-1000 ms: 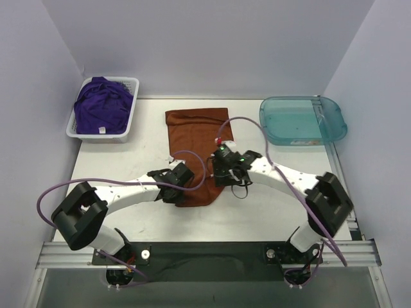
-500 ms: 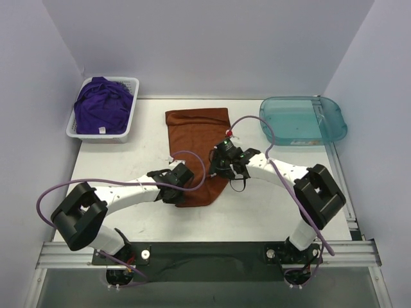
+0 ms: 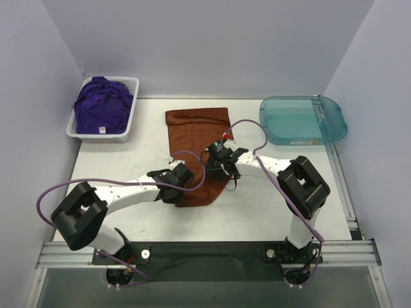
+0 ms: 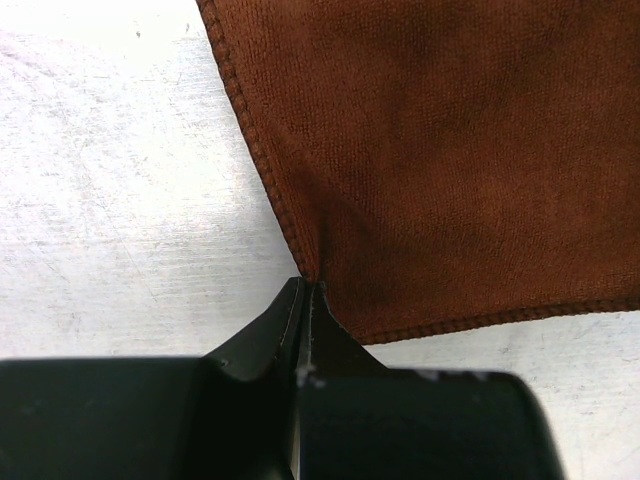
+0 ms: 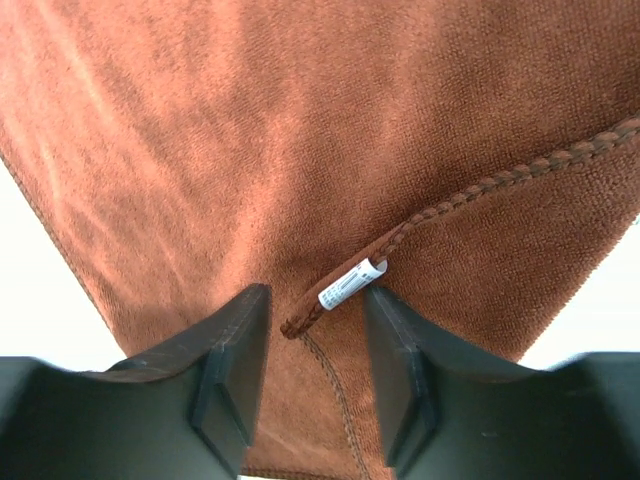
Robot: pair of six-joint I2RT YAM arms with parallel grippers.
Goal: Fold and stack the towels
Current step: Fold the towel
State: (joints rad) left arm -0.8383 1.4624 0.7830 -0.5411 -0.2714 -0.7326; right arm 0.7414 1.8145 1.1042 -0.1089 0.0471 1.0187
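Rust-orange terry fills the middle of the scene: the rust-orange towel (image 3: 198, 125) lies on the table (image 3: 109, 160) with its long side running from the far edge toward the arms. Its far part is flat and its near end is rumpled beneath the two grippers.

The left gripper (image 4: 306, 292) is at the near left corner of the cloth. Its jaws are pressed together with the stitched hem pinched between the tips, and the fabric puckers toward that point just above the white tabletop.

The right gripper (image 5: 315, 305) sits over the near right part of the same towel, jaws parted to a middling width. Between its fingers (image 5: 235, 340) lies a turned-over corner with a braided hem and a small white label (image 5: 352, 283). The pads are not closed on it, so nothing is clamped there.

From above, both wrists are close together over the towel's near end, the left arm reaching in from the left and the right arm from the right.

Purple towels (image 3: 103, 106) are heaped in a white slotted basket (image 3: 128, 131) at the far left corner of the table, well apart from the orange one. A translucent teal tray (image 3: 295, 125) stands at the far right corner
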